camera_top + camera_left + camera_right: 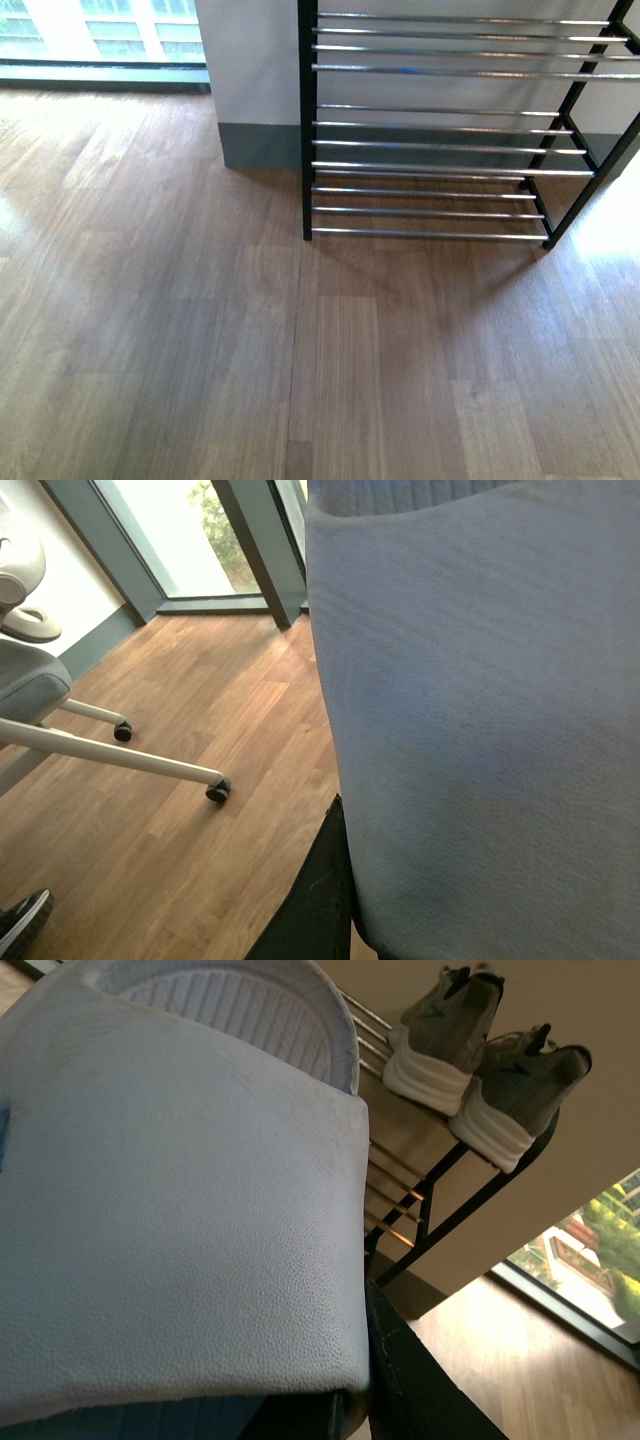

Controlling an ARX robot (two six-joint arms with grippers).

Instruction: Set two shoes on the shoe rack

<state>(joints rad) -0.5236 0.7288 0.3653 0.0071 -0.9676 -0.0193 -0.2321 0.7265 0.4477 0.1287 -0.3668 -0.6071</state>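
In front of the rack [308, 120] neither of my arms reaches into the front view, so both are held back from it; my left pincer [335, 910] has the left slide [480, 730] against its one visible black finger, and I judge it pinched shut on that slide, though the other finger is hidden; my right pincer [385, 1370] likewise grips the right slide [180, 1230], ribbed sole turned toward the rack; the sneakers [480, 1055] already sit side by side on the rack's top tier, heels out over the bars. The step in hand, I judge, is carrying the slides to a free tier; to do it well I should bring each slide in level, lay it across at least two bars so it cannot drop between them, keep away from the sneakers, and open only once the sole rests. My right wrist is tilted and aimed at the rack's end frame; my left wrist faces away from the rack, toward a chair [60, 730] and a window [190, 540].
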